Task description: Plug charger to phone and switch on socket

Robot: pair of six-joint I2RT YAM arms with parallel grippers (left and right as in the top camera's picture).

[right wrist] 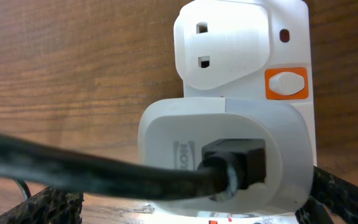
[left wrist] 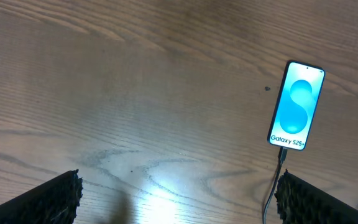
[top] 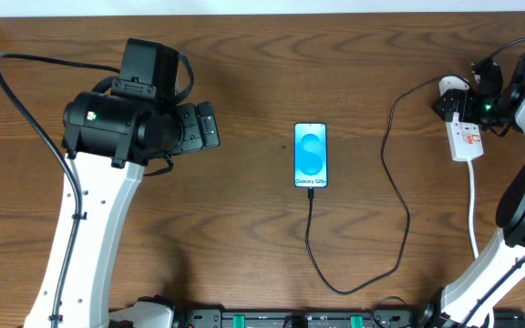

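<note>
Table point(top: 244, 73): brown wood, strong grain, glossy, with a glare patch in the left wrist view.
Strip point(top: 244, 7): pale, along the far edge.
Rail point(top: 272, 320): black, at the near edge, bearing green tabs point(top: 237, 320).
Speck point(left wrist: 266, 88): small, dark, on the tabletop.

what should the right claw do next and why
Likely ease the open right claw toward a switch on the power strip: the charger tip already sits at the phone, and its white plug is in the strip. Only the orange-framed switch, beside the empty outlet, shows.
</note>
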